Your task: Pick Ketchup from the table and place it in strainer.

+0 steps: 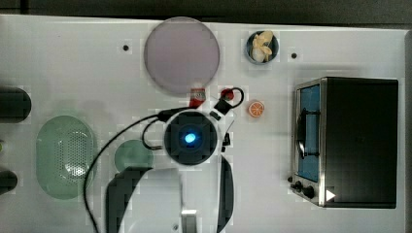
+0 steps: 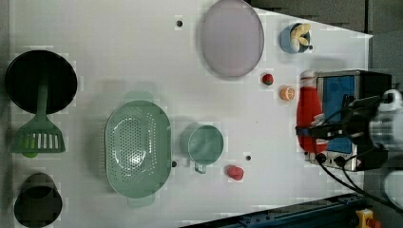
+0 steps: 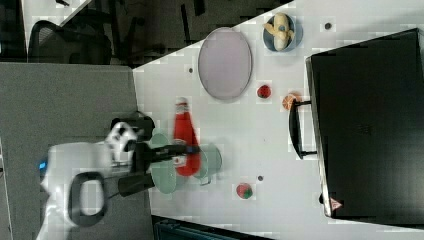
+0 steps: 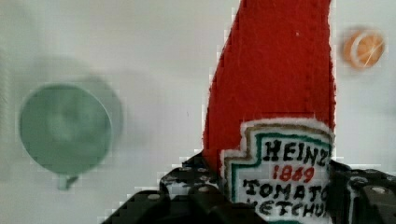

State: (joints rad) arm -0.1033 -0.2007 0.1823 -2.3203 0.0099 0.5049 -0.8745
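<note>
The white table [image 2: 119, 57] carries everything; a black toaster oven [image 1: 359, 141] is set at one end and a greyish-pink plate [image 2: 231, 38] at the far edge. The strainer [image 2: 138, 149] is placed toward the opposite end from the oven, with a small green cup [image 2: 205, 145] just beside it. The ketchup [image 2: 306, 114] is held in the air above the table, lifted clear of it, near the oven end in the left view. The gripper [image 4: 275, 200] is closed on the label band, the fingers [image 4: 359, 191] pinching the bottle from both sides. An orange slice [image 1: 256, 108] and a strawberry [image 2: 234, 172] are lying loose on the table. The carrying step seems to be in hand. The bottle should be kept high, moved over the cup without touching it, then lowered into the middle of the strainer before the grip is released
</note>
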